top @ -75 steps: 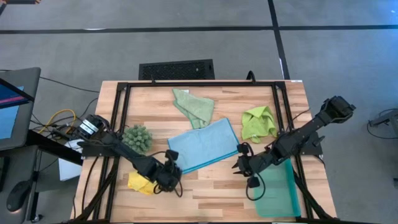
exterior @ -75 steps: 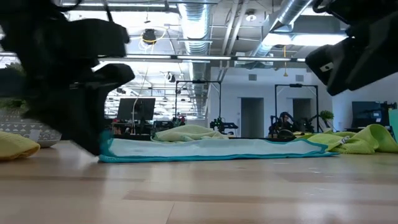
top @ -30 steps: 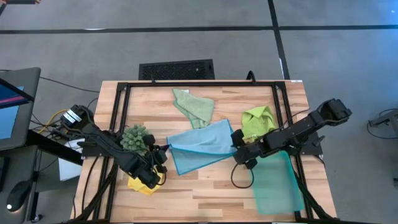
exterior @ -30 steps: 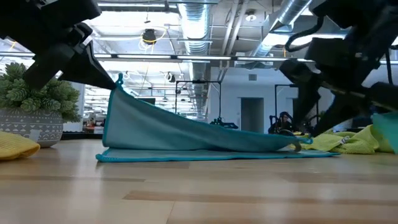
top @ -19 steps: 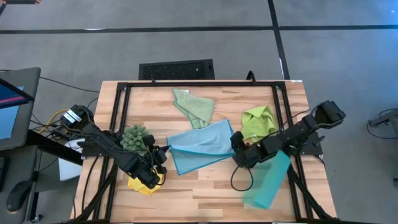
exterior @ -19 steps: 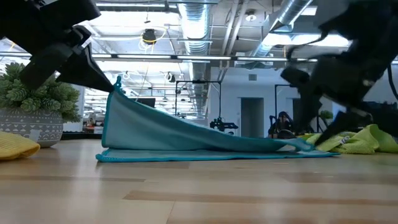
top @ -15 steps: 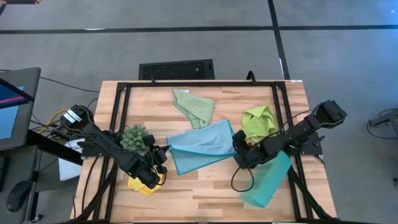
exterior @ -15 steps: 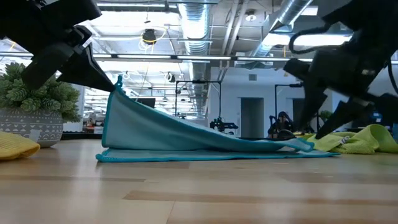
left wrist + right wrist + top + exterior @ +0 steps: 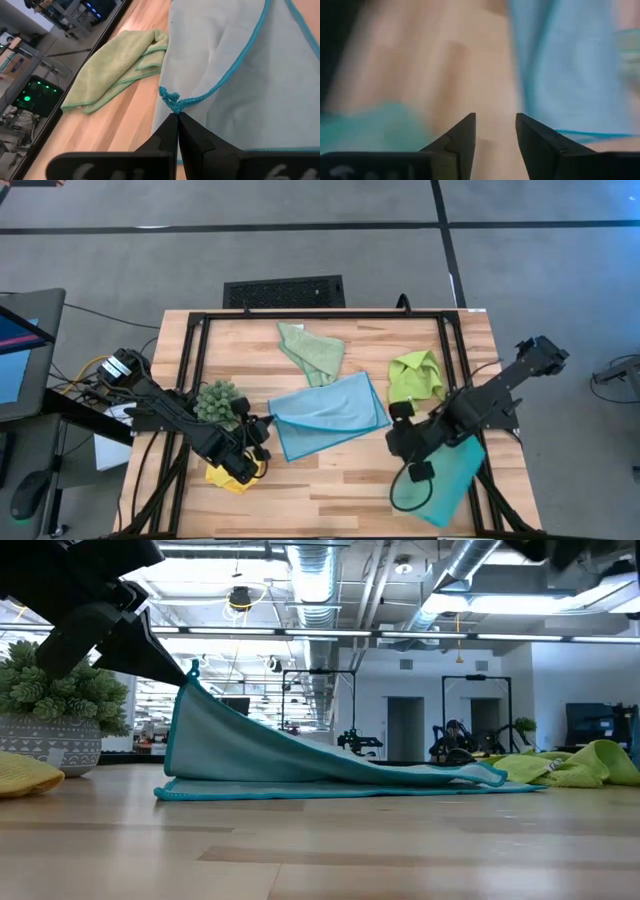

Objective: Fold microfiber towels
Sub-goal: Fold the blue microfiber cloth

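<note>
The light blue towel [image 9: 330,412] lies mid-table, and one corner of it [image 9: 190,670] is raised. My left gripper [image 9: 264,423] is shut on that corner. My right gripper [image 9: 398,442] is open and empty near the towel's right corner, over bare wood; its own view [image 9: 495,117] shows the gap between its fingers. The pale sage towel [image 9: 312,352] lies crumpled at the far middle. The lime towel [image 9: 415,377] lies bunched at the right. The yellow towel [image 9: 225,473] lies under my left arm. My left gripper pinches the blue towel's near-left corner [image 9: 170,99], at its teal stitched hem, between its two fingertips. The fingers slant down from the table's left. The corner is lifted, and the cloth slopes down from it to the rest of the towel flat on the table [image 9: 350,785].
A dark-green spiky clump in a pot [image 9: 220,402] stands beside my left arm. A teal cloth [image 9: 450,480] lies askew at the near right under my right arm. A black frame [image 9: 320,313] runs round the table.
My right gripper has risen from the blue towel's right corner and out of the low view. That corner now lies on the table. The teal cloth has swung about under the arm. My left gripper keeps the raised corner still.
</note>
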{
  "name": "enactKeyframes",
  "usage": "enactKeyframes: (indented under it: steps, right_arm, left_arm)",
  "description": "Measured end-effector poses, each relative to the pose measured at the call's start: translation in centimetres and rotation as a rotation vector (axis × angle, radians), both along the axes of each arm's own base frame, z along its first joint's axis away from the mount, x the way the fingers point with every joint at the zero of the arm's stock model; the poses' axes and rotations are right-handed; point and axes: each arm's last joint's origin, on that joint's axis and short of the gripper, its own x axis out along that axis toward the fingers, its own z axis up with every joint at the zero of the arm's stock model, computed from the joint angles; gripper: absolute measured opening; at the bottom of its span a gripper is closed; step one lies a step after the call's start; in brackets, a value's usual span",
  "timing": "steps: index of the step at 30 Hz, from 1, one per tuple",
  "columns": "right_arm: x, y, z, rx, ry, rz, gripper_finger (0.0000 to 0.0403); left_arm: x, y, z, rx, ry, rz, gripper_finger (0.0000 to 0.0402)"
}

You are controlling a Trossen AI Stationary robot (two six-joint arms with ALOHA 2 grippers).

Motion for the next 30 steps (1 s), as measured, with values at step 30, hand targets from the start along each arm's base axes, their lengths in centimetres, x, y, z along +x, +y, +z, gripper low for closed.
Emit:
enactKeyframes:
  steps: [30]
  right_arm:
    - [6.7, -2.7, -6.2, -0.222, 0.063, -0.053, 0.011]
  left_arm:
    - [0.5, -0.1, 2.1, 0.161, -0.076, 0.048, 0.0]
